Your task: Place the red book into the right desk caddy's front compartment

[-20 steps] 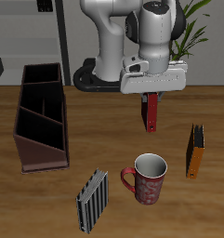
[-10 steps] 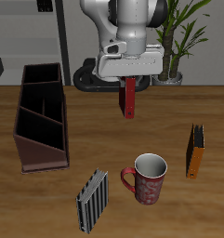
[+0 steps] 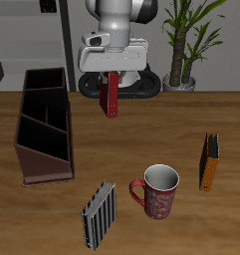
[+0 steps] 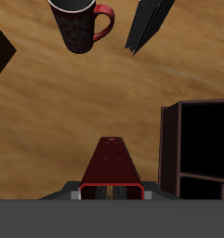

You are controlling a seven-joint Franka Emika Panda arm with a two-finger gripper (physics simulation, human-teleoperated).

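Note:
My gripper is shut on the red book, which hangs upright from it well above the table. The book also shows in the wrist view, held between the jaws. The right desk caddy, a long dark reddish-brown box with inner dividers, stands on the table at the side, its low end toward the table's front edge. Part of it shows in the wrist view. The book is beside the caddy's far end and above it, apart from it.
A red patterned mug stands near the front edge, also in the wrist view. A grey ribbed book stands beside it. An orange book stands farther off. A potted plant is at the back.
My gripper has carried the red book across the table toward the caddy's side and farther back, over both earlier frames. The other things have not moved.

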